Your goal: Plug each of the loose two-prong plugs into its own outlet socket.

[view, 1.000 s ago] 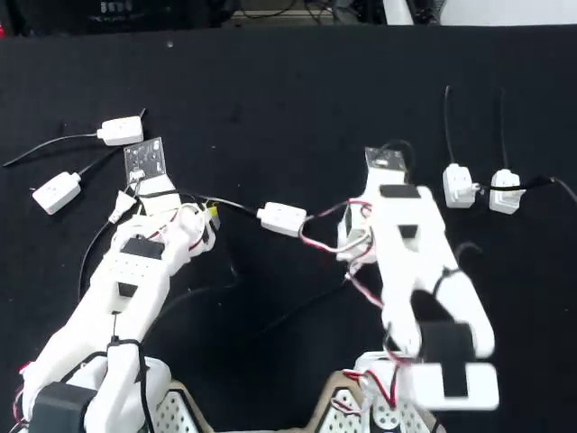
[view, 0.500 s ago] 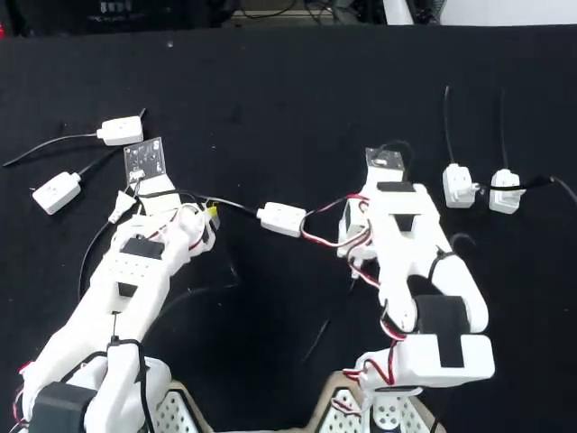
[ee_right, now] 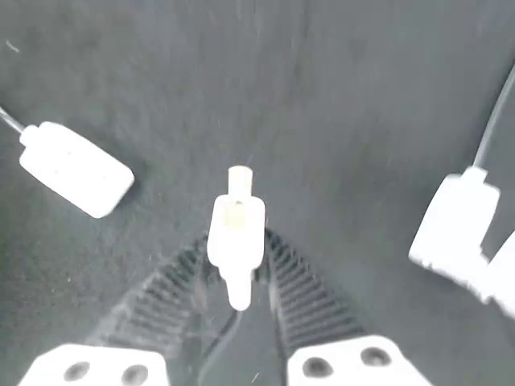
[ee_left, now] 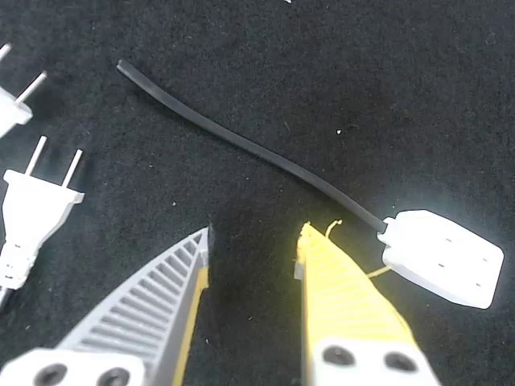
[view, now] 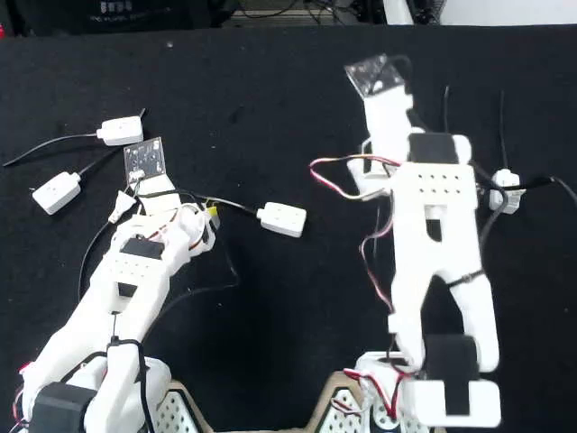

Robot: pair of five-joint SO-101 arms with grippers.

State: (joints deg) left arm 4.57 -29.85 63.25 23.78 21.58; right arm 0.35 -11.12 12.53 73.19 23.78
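Left gripper (ee_left: 254,232): partly open, with nothing between the grey finger (ee_left: 157,285) and the yellow finger (ee_left: 338,289). It hangs over bare black cloth.
Two-prong plug (ee_left: 34,205): lies flat on the cloth just beside the grey finger, prongs pointing away from the gripper and untouched. A second plug (ee_left: 11,108) lies beyond it, cut off by the frame's edge.
Outlet socket (ee_left: 442,257): white, lying on the yellow finger's side and not touching it. Its black cable (ee_left: 241,145) crosses the cloth beyond the fingertips.
Right gripper (ee_right: 237,240): pinching a white plug (ee_right: 236,213) between its ribbed fingers (ee_right: 302,297). The plug's nose sticks out past the tips and a thin lead trails back between them — the prongs cannot be made out.
Near the right gripper: a white socket block (ee_right: 76,169) lies well apart on one side, and blurred white pieces (ee_right: 451,221) on a lead lie on the other.
Left arm (view: 126,280): at the near left of the table (view: 270,90), between a small plug (view: 120,209) and the middle socket (view: 282,219).
Right arm (view: 433,225): stretched far over the right half, partly covering a white piece (view: 505,191) beside it.
Far left: two white blocks on leads (view: 121,131) (view: 57,191), lying apart from each other.
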